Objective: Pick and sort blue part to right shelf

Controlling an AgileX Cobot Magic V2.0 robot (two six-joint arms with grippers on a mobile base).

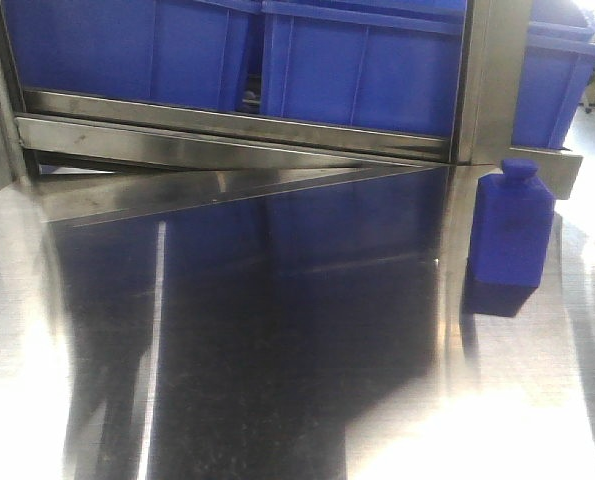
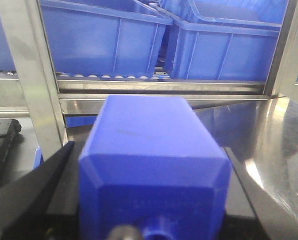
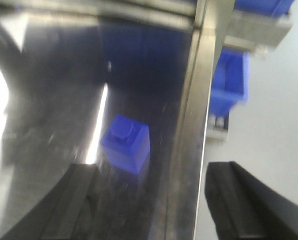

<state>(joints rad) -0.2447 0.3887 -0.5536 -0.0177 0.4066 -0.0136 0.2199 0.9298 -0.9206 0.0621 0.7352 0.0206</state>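
The left end effector (image 2: 149, 150) is clamped on a blue part (image 2: 154, 130), with its black fingers (image 2: 38, 190) against opposite flat sides. The part looks like stiff, light moulded plastic, smooth enough to slip; the flat faces suit a hold better than the small stud. Farther out, the right end effector (image 3: 154, 170) hangs spread above a second blue part (image 1: 512, 235) standing on the steel surface (image 1: 277, 350). Beyond, the right shelf (image 1: 237, 125) carries blue crates (image 1: 367, 70).
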